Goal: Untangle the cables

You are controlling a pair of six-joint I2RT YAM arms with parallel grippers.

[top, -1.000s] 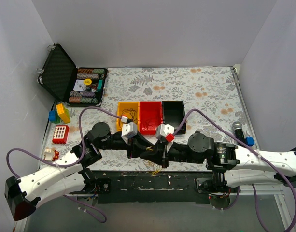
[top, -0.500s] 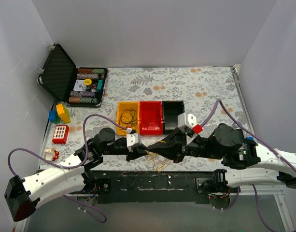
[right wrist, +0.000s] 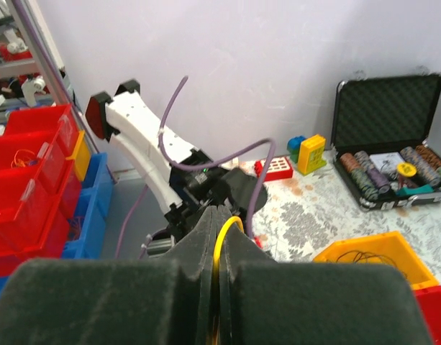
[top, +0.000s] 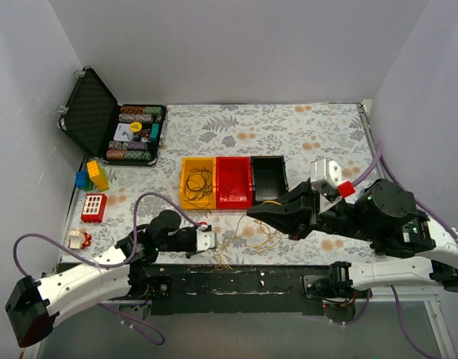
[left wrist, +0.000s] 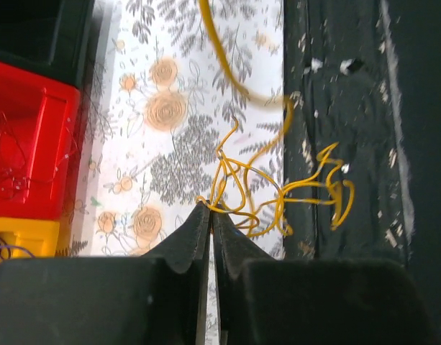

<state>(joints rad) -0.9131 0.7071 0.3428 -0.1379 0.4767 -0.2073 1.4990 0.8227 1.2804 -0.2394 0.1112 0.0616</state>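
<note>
Left claw (left wrist: 210,210), clamped shut, pinches the yellow cables (left wrist: 278,201) at frame centre. Only its own wrist view shows the right claw (right wrist: 219,215) squeezed tight on a yellow strand (right wrist: 217,241).

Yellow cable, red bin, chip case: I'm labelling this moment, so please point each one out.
yellow cable (left wrist: 225,175), left wrist view, middle of the tangled loops.
red bin (top: 233,159), top external view, far rim.
chip case (top: 93,112), top external view, foam lining of the open lid.
</note>
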